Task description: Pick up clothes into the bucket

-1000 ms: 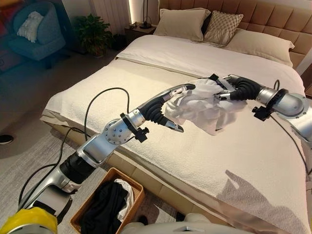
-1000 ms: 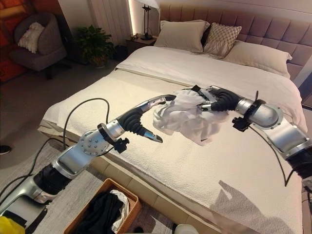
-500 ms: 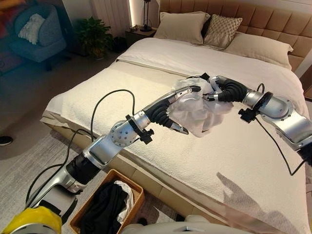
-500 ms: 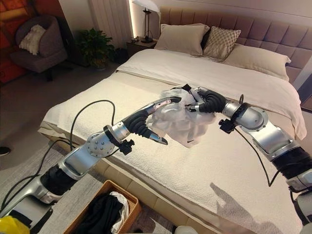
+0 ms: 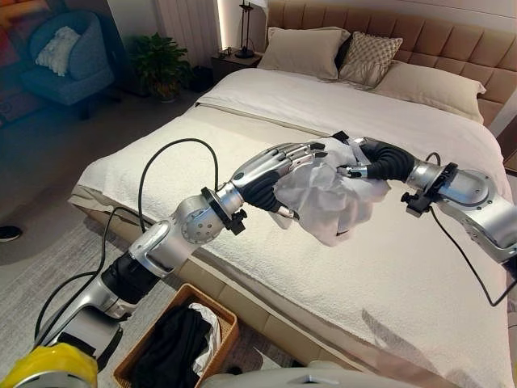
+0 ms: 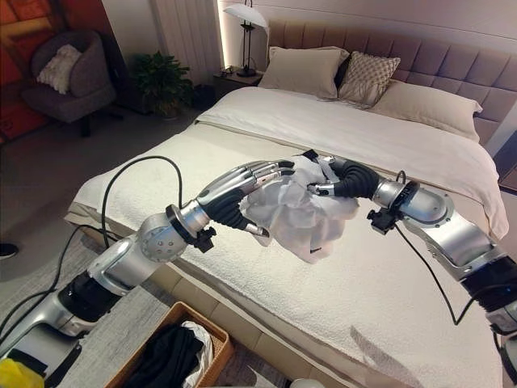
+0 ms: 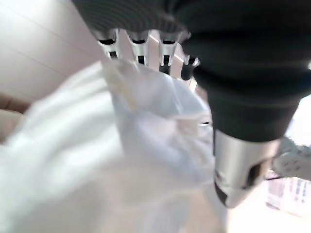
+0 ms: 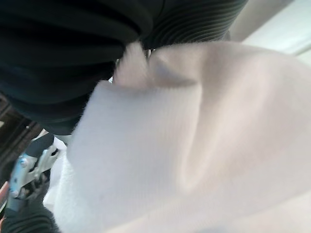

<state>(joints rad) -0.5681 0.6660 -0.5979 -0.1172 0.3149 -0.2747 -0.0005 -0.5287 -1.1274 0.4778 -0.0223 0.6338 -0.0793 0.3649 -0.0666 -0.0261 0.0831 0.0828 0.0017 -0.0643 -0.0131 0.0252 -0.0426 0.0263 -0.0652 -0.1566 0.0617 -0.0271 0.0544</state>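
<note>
Here, left eye: we see the white cloth (image 5: 327, 194) lifted above the bed (image 5: 420, 267), the left hand (image 5: 279, 166) open against it, the right hand (image 5: 355, 162) clasping its far side. Basket (image 5: 220, 317) below. Left wrist: fingers (image 7: 138, 51) spread open beside the cloth. Right wrist: cloth covers the fingers.

Right hand (image 5: 355, 162) has its fingers buried in the white garment (image 5: 327, 194), so their curl is unreadable; the right wrist view is smothered by blurred cloth. Left hand (image 5: 279, 166) fingertips show at the garment's upper side. Wicker basket (image 5: 216, 311) is cut off by the near edge, its dark clothes (image 5: 174, 343) partly out of view.
</note>
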